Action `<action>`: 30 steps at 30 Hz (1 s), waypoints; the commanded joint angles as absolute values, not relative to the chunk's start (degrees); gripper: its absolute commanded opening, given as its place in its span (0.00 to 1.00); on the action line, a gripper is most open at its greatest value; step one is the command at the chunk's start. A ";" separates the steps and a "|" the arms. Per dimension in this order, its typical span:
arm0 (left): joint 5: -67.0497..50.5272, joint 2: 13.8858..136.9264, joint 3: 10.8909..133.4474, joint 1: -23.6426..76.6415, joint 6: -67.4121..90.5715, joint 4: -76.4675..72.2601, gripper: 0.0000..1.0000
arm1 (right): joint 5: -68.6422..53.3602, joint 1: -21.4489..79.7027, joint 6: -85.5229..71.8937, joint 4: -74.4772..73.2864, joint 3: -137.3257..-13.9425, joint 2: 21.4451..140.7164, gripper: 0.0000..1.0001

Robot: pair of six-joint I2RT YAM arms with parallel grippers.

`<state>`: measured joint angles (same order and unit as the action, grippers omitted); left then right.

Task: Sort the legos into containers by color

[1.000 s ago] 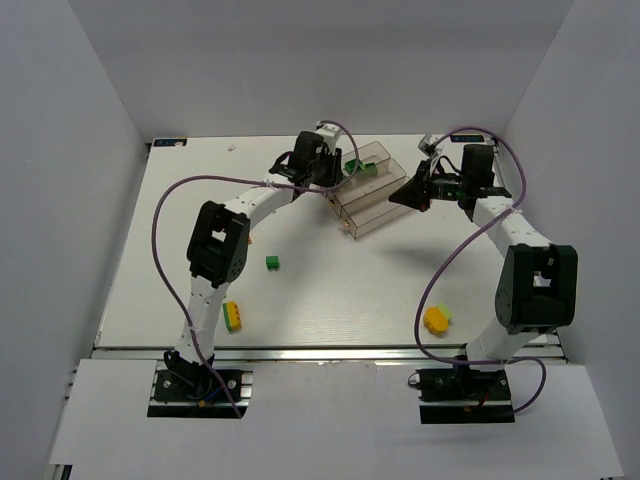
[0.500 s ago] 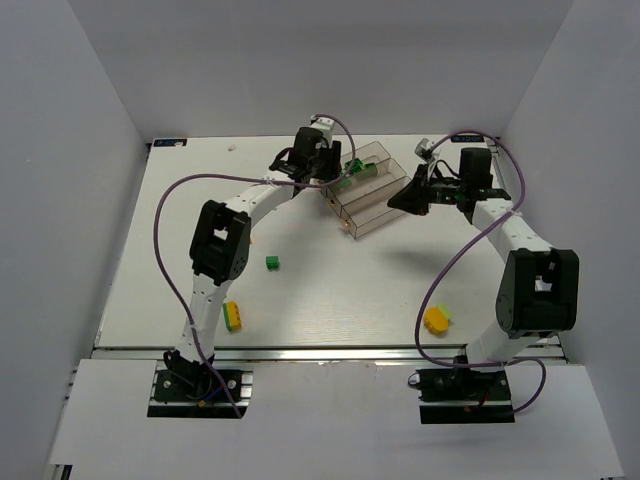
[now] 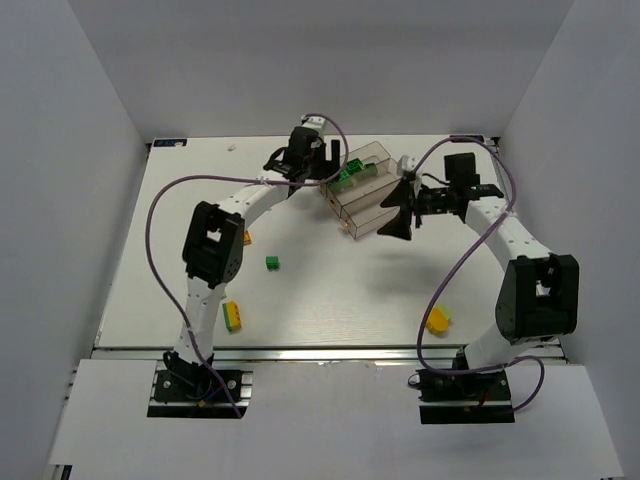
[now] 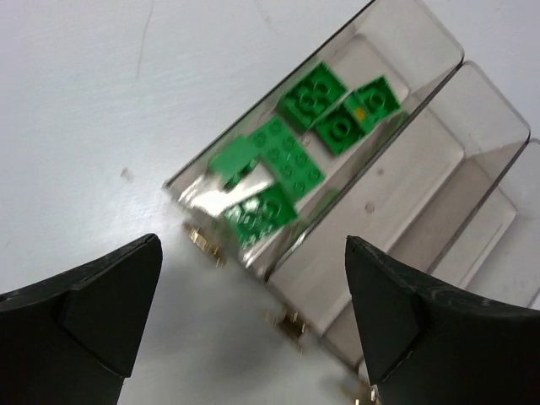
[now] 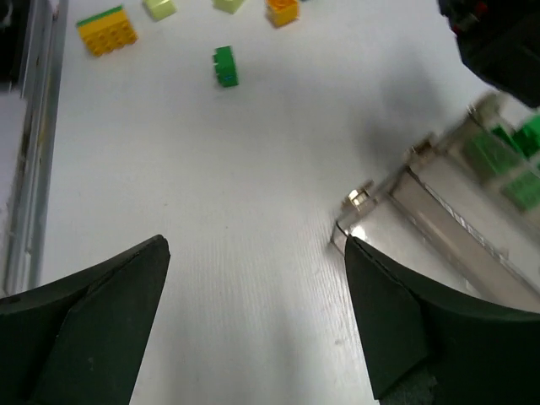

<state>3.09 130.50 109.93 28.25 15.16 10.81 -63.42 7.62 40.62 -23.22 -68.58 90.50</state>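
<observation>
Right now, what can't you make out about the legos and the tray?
- Middle and near troughs: the left wrist view cuts them off at its edge. In the top view the right gripper covers part, so their full contents are unclear.
- Green legos: blurred in the right wrist view, count uncertain.
- Orange brick: top view, partly hidden by the left arm.

Left arm: your white left arm (image 3: 250,200) stretches far, bowed rightward;
Left gripper: your black left gripper (image 4: 253,291) gapes wide, empty;
Right arm: your white right arm (image 3: 512,238) bends inward;
Right gripper: your black right gripper (image 5: 253,295) gapes wide, empty
</observation>
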 commanded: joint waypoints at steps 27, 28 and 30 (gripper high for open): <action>16.52 59.60 57.04 18.37 26.28 24.96 0.98 | -29.55 51.50 34.46 -3.08 -73.65 102.64 0.73; 17.05 59.07 56.00 18.37 26.37 25.05 0.98 | -28.49 51.94 33.76 -2.29 -74.09 103.44 0.73; 17.66 57.92 55.29 18.19 26.63 25.66 0.98 | -23.66 52.73 29.21 -0.62 -76.37 106.41 0.73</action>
